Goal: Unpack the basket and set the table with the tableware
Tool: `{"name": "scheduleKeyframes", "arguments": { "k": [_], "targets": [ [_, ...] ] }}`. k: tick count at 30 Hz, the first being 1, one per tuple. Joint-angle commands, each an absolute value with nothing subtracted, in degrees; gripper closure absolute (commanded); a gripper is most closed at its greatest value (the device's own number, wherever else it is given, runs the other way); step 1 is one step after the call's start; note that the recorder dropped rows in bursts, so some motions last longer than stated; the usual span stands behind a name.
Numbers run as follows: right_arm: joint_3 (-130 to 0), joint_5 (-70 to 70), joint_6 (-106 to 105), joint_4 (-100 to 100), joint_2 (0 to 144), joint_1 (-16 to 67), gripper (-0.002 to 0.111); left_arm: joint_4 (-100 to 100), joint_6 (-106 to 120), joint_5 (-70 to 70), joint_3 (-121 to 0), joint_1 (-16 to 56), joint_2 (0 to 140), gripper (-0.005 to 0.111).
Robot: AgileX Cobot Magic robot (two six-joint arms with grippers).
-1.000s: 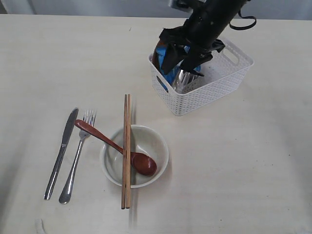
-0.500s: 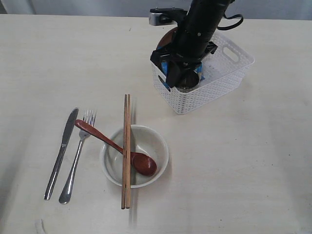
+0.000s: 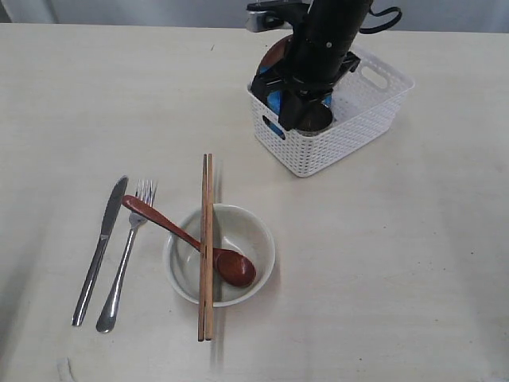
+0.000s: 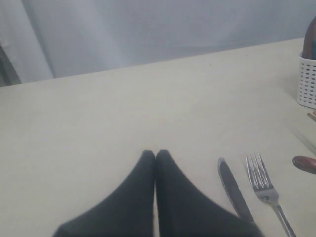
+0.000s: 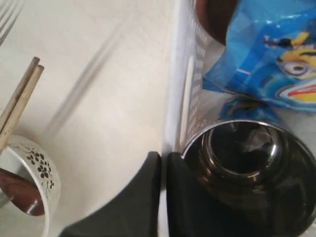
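The right arm [image 3: 330,40] is a bulky matte-black column with a black cable [image 3: 398,16] looping off it and a small grey block [image 3: 261,21], perhaps a camera mount. The left gripper [image 4: 155,154] and right gripper [image 5: 161,157] have smooth black tapered fingers.

No legible txt anywhere; blue packet [image 5: 276,64] shows cartoon print only.

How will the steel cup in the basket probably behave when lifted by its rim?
The cup looks like shiny, rigid steel, so it should keep its shape but may slip in a rim grip. It is hollow, so probably light. The chips packet beside it in the basket might get dragged.
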State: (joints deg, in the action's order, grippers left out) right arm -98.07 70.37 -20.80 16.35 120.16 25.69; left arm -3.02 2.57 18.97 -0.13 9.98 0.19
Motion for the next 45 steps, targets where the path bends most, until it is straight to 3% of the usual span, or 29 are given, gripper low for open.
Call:
{"name": "scheduleKeyframes", "arguments": {
  "k": [1, 6, 12, 14, 28, 45],
  "targets": [
    [-98.6, 70.0, -20.7, 15.9, 118.9, 25.4, 0.108, -2.9, 2.5, 18.6, 0.0, 9.8, 0.0, 0.107],
    [-98.6, 70.0, -20.8, 15.9, 118.9, 25.4, 0.105, -2.9, 2.5, 18.6, 0.0, 9.8, 0.0, 0.107],
    [-98.6, 70.0, -20.6, 14.8, 118.9, 25.4, 0.07, -2.9, 2.5, 18.6, 0.0, 9.8, 0.0, 0.107],
    [-98.6, 70.0, -20.6, 14.6, 118.9, 25.4, 0.063, -2.9, 2.5, 18.6, 0.0, 9.8, 0.0, 0.107],
    [-98.6, 70.0, -12.5, 0.0, 113.3, 25.1, 0.062, -2.9, 2.5, 18.6, 0.0, 9.8, 0.0, 0.107],
    [-98.5, 70.0, -12.3, 5.9, 122.3, 22.2, 0.062, -2.9, 2.5, 18.6, 0.0, 9.8, 0.0, 0.107]
  ]
}}
